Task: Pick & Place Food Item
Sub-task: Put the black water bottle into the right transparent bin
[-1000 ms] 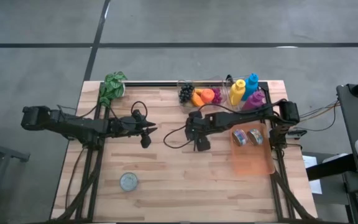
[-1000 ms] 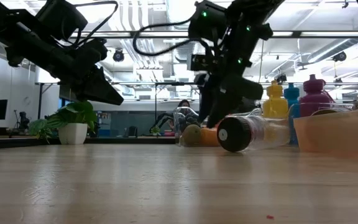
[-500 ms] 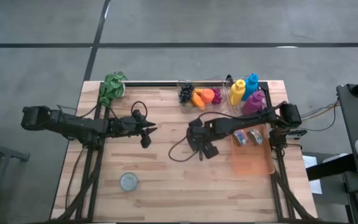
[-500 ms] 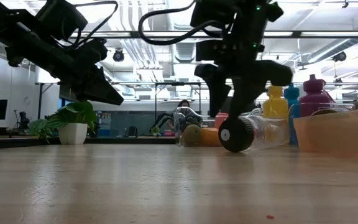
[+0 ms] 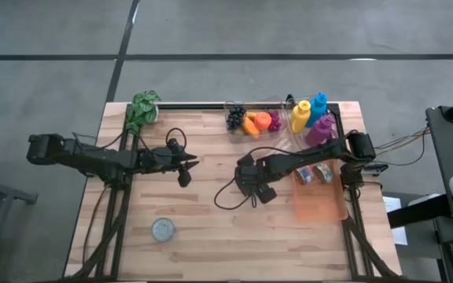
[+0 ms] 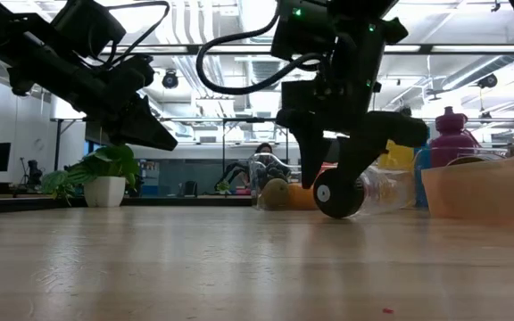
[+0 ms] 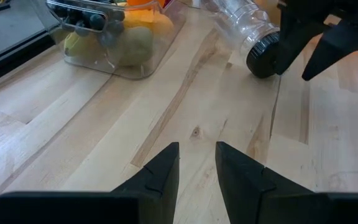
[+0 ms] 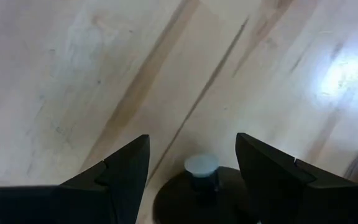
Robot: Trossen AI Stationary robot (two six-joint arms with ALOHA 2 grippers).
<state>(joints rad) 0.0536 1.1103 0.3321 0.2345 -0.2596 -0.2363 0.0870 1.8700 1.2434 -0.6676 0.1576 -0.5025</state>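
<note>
Your food is not moved yet. The fruit (image 5: 256,122) sits in the clear container (image 5: 252,116) at the far edge of the table (image 5: 211,228), and the orange tray (image 5: 321,206) on the right holds only two wrapped items (image 5: 314,174). Your right end effector (image 5: 263,191) hovers near mid-table with fingers apart and the black cap of a lying clear bottle (image 6: 364,190) between them. Your left end effector (image 5: 185,173) waits left of centre, fingers parted, empty. Picking and placing both remain.
</note>
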